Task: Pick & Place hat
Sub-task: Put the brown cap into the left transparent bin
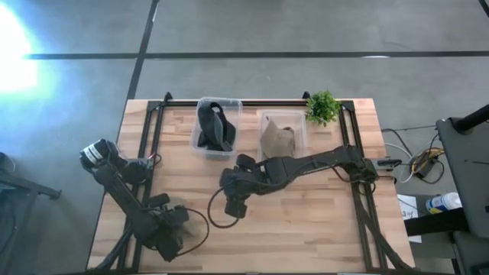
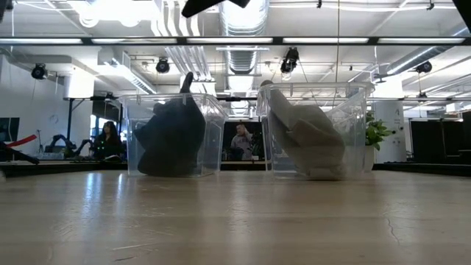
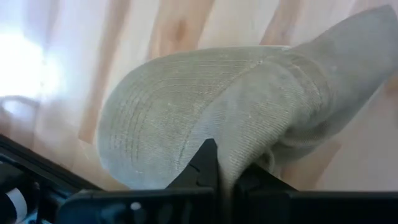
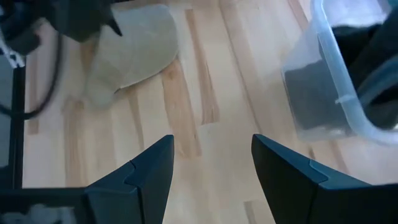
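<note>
A beige corduroy hat (image 3: pixel 205 93) fills the left wrist view, its stitched brim toward one side and its crown toward the other. My left gripper (image 3: pixel 233 174) is shut on it, near the table's near-left part (image 1: pixel 174 228); in the high view the arm hides the hat. The right wrist view shows the same hat (image 4: pixel 127 50) on the wood under my left gripper (image 4: pixel 81 18). My right gripper (image 4: pixel 211 155) is open and holds nothing. It hovers over the table's middle (image 1: pixel 233 205), between the hat and the bins. My left gripper pinches a raised fold of the hat's cloth (image 3: pixel 231 146), where the brim meets the crown, between its two fingers (image 3: pixel 205 163). The rest of the hat spreads out beyond the fingertips. Whether the hat is lifted or lies on the table, I cannot tell.
Two clear bins stand at the far edge. The left bin (image 1: pixel 220 100) holds a dark hat (image 2: pixel 173 136) and the right bin (image 1: pixel 283 113) a beige one (image 2: pixel 313 140). A small green plant (image 1: pixel 322 107) sits at the far right corner. A black cable (image 1: pixel 218 221) lies near the hat.
</note>
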Tool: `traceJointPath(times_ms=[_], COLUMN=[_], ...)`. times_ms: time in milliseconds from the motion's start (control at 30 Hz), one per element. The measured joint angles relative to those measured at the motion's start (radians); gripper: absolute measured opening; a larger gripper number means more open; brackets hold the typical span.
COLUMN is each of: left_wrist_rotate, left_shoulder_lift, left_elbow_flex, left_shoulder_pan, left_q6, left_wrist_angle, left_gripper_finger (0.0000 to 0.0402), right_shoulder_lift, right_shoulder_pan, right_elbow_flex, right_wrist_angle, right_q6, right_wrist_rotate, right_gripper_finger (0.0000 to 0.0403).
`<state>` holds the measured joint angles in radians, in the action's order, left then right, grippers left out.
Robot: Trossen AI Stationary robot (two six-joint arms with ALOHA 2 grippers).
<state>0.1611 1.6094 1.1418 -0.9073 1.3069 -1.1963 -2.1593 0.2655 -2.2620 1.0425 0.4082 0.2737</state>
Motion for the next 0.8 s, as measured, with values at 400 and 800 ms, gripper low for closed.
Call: traceJointPath(times_ms=[400,800], left_wrist_rotate=[0.357,0.599], left_shoulder_lift=[-0.028,-0.111], left_elbow_flex=[0.272,0.397], left_shoulder_pan=[-0.045,-0.091], left_q6=[0.010,0.134], left_wrist_angle=[-0.076,-0.151], left_gripper_finger=[0.0001,0.0000], right_shoulder_lift=[0.013,0.165], right_shoulder_pan=[0.031,0.042], right_elbow_flex=[0.149,0.288], right_wrist_angle=[0.023,-0.250], right_q6=[0.181,0.260], right_wrist_rotate=[-0.015,-0.103], right_gripper_finger=[0.0210,0.0210])
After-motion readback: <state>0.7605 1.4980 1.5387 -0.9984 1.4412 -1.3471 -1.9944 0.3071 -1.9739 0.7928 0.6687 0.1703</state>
